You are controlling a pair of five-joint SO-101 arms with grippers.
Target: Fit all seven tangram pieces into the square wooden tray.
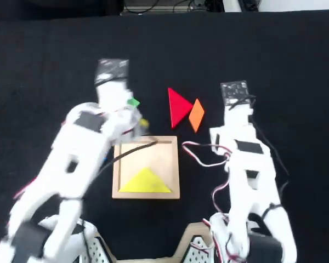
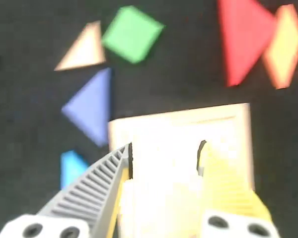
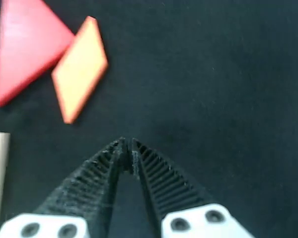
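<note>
Left gripper (image 2: 164, 148): jaws partly open, hanging over the far part of the wooden tray (image 1: 172, 164). Right gripper (image 3: 126, 146): pinched closed on nothing, over black table (image 3: 228, 74) right of the orange parallelogram (image 3: 79, 69).

Yellow triangle (image 1: 145, 181) sits in the tray, long side along the near wall. Red triangle (image 1: 178, 107) lies just beside the orange, past the tray's far-right corner.

Likely step is fetching the next piece. Red looks best: grip across its edges, seat the long side on a side wall, apex meeting yellow's.

Hard to make out:
- In the high view the left arm covers most of the far-left group: green square (image 2: 132, 33), tan triangle (image 2: 84, 49), blue triangle (image 2: 92, 106).
- The cyan triangle (image 2: 72, 166) is partly behind a jaw.
- The tray floor is glared out in the left wrist view.
</note>
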